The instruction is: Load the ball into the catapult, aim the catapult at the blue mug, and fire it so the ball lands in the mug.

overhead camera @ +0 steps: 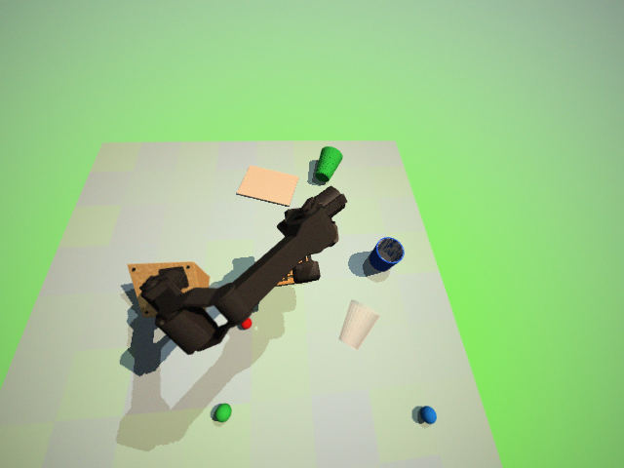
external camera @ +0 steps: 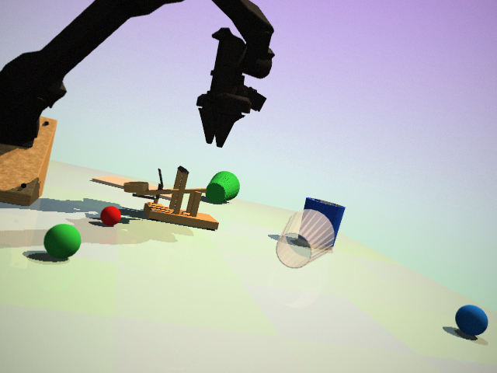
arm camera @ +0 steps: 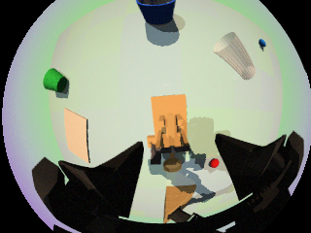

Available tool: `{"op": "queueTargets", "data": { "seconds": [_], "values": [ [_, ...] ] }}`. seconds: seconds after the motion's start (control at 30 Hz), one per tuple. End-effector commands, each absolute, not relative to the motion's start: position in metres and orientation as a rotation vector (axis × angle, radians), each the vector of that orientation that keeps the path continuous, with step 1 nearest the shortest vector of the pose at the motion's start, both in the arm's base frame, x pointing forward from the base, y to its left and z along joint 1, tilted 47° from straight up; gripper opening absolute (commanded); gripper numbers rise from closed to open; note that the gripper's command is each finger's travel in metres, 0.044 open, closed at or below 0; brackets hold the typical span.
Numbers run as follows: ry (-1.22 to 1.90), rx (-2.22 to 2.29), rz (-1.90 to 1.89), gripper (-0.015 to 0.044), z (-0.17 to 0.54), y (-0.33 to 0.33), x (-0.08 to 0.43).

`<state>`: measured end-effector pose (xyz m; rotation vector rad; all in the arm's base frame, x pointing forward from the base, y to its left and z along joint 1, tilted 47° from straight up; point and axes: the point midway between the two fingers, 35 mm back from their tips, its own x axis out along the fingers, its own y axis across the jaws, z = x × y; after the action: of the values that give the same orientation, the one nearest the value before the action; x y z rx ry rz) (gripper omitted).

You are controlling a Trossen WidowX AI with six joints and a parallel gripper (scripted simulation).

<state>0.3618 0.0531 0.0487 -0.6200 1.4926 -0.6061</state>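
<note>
The wooden catapult (overhead camera: 290, 282) (external camera: 180, 218) (arm camera: 167, 104) stands on the table; its base extends toward the blue mug in the wrist view. Its cup (external camera: 135, 186) (arm camera: 172, 163) is low at the arm's end, and no ball shows in it. The small red ball (overhead camera: 246, 323) (external camera: 110, 215) (arm camera: 214, 163) lies on the table beside the catapult. The blue mug (overhead camera: 380, 260) (external camera: 338, 218) (arm camera: 155, 15) stands upright beyond the catapult. My gripper (external camera: 214, 143) (arm camera: 181, 143) is open and empty, high above the catapult; the arm hides its fingers in the top view.
A pale ribbed cup (overhead camera: 359, 324) (arm camera: 235, 55) lies near the mug. A green cup (overhead camera: 329, 163) (external camera: 224, 186) (arm camera: 53, 80) lies beyond a flat board (overhead camera: 266, 185) (arm camera: 77, 133). A green ball (overhead camera: 223, 412) (external camera: 62, 241) and a blue ball (overhead camera: 427, 414) (external camera: 470, 319) (arm camera: 262, 43) lie farther out.
</note>
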Motion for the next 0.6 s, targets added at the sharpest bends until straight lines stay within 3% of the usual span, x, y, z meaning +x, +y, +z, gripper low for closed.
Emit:
{"op": "queueTargets", "data": {
  "seconds": [0.0,0.57],
  "values": [
    [1.516,-0.605,-0.635,0.03,0.065,0.007,0.342],
    [1.506,-0.574,-0.707,0.03,0.085,-0.111,0.178]
  ]
}}
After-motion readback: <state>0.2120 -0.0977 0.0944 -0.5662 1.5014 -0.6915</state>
